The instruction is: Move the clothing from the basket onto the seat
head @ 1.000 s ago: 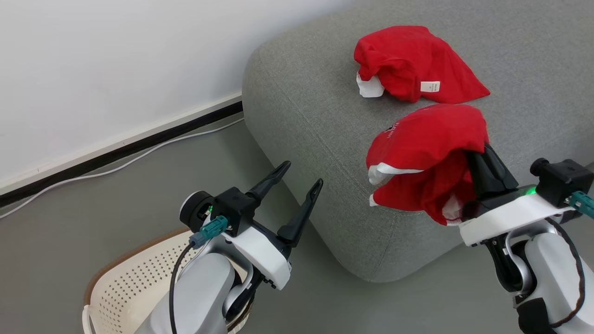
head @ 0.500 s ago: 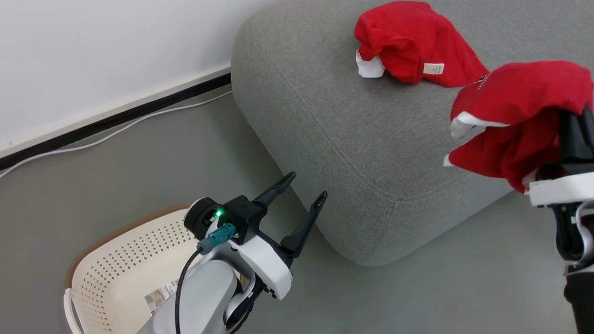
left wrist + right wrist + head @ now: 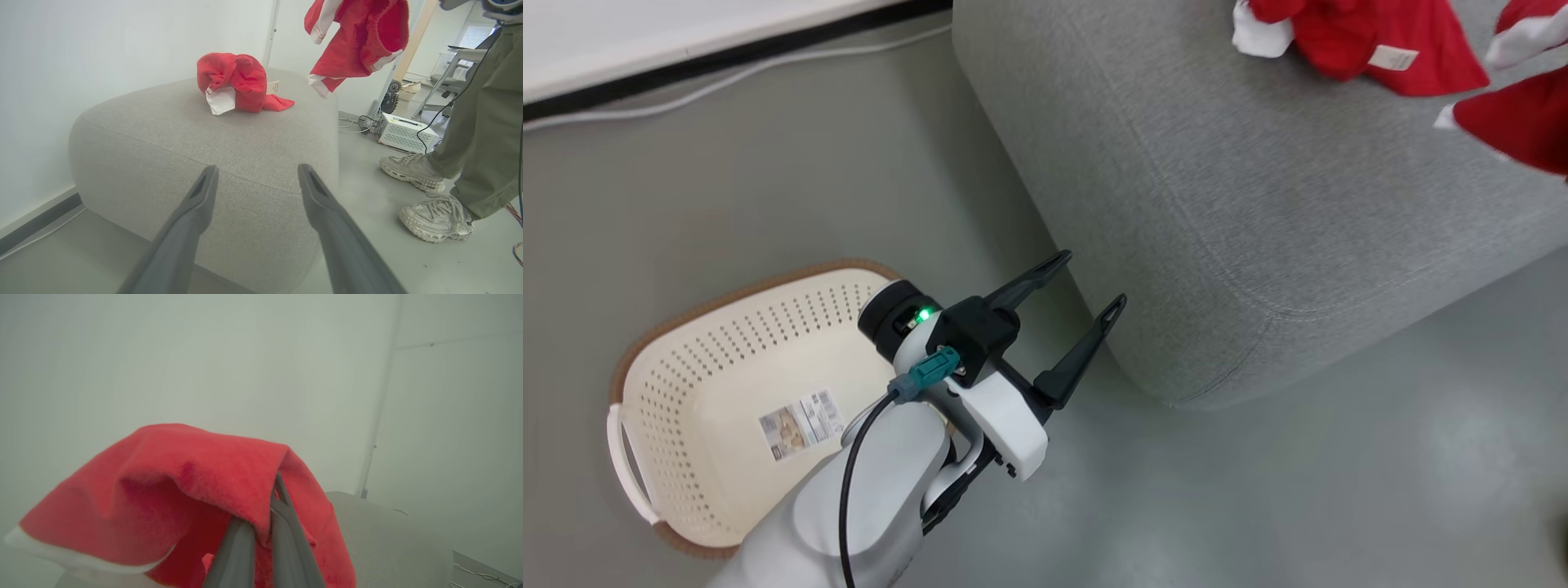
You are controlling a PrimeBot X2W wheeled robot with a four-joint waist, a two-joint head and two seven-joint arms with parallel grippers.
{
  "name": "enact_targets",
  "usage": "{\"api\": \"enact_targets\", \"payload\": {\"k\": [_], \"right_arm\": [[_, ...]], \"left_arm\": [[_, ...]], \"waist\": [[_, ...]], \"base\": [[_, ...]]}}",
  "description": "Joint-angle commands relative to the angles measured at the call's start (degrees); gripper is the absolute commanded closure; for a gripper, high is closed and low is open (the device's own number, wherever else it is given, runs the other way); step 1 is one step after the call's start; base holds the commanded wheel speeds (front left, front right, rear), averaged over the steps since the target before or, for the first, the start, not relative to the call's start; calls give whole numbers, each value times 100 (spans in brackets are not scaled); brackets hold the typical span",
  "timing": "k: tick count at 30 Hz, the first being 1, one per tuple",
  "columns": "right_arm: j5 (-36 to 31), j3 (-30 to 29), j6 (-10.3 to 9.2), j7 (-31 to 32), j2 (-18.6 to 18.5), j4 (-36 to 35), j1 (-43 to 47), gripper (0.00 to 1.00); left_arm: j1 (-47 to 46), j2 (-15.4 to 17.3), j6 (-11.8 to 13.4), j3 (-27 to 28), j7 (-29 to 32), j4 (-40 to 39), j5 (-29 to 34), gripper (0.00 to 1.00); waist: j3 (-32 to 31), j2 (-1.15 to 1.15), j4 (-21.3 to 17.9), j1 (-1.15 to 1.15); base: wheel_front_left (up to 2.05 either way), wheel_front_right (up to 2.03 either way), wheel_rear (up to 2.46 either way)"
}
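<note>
holding a bright red sports garment with white trim [image 3: 184, 477] above the large grey woven-fabric sofa [image 3: 204, 134]

the right pincer [image 3: 274, 498] is closed on this garment, and the cloth drapes over its two dark fingers [image 3: 288, 543]. in the left wrist view the garment hangs in the air over the far side of the sofa. a second red garment [image 3: 239, 79], crumpled, with a white panel and a small white tag, lies on top of the sofa. the left pincer [image 3: 1094, 279] is wide and holds nothing. it hovers between the sofa's rounded corner and the cream perforated plastic basket with a brown rim [image 3: 678, 367]. the basket stands on the grey floor [image 3: 727, 180], and the barcode sticker [image 3: 800, 423] on its bottom is in plain sight. a person's legs in olive trousers and pale sneakers [image 3: 482, 122] stand near the sofa.
</note>
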Motion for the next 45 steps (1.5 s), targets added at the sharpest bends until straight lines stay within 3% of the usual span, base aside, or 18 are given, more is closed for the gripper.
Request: {"api": "enact_targets", "payload": {"k": [1, 6, 14, 18, 24, 28, 34, 40, 45], "right_arm": [[-37, -139, 17, -35, -229, 7, -362, 100], [-5, -545, 17, -35, -462, 374, -885, 100], [-357, -1210, 17, -35, -1175, 1110, -1898, 100], [-690, -1546, 17, -35, -1569, 1455, -2421, 100], [-1536, -2575, 17, -35, -2044, 1725, -3233, 100], [-2338, -3479, 17, -35, -1820, 1205, -3714, 100], [-3236, -4357, 17, -35, -840, 370, -4039, 100], [-3109, -4178, 17, 206, -362, 596, -3996, 100], [-2695, -3752, 17, 552, -529, 1192, -3828, 100]], "left_arm": [[-327, 52, -5, 59, -58, -223, -20, 0], [-556, 95, -5, -175, -58, -407, -57, 0], [-965, 186, -5, -438, -58, -721, -73, 0], [-1049, 227, -5, -501, -58, -783, -70, 0], [-1053, 263, -5, -569, -58, -839, -94, 0], [-986, 242, -5, -586, -58, -865, -145, 0], [-833, 244, -5, -570, -58, -877, -158, 0], [-738, 312, -5, -480, -58, -885, -129, 0], [-730, 252, -5, -472, -58, -862, -121, 0]], "waist": [[404, 0, 184, 0], [730, 0, 350, 0], [1309, 0, 778, 0], [1608, 0, 989, 0], [2038, 0, 1319, 0], [2266, 0, 1495, 0], [2438, 0, 1745, 0], [2533, 0, 1853, 0], [2563, 0, 1954, 0]], "base": [[0, 0, 0], [0, 0, 0], [0, 0, 0], [0, 0, 0], [0, 0, 0], [0, 0, 0], [0, 0, 0], [0, 0, 0], [0, 0, 0]]}}
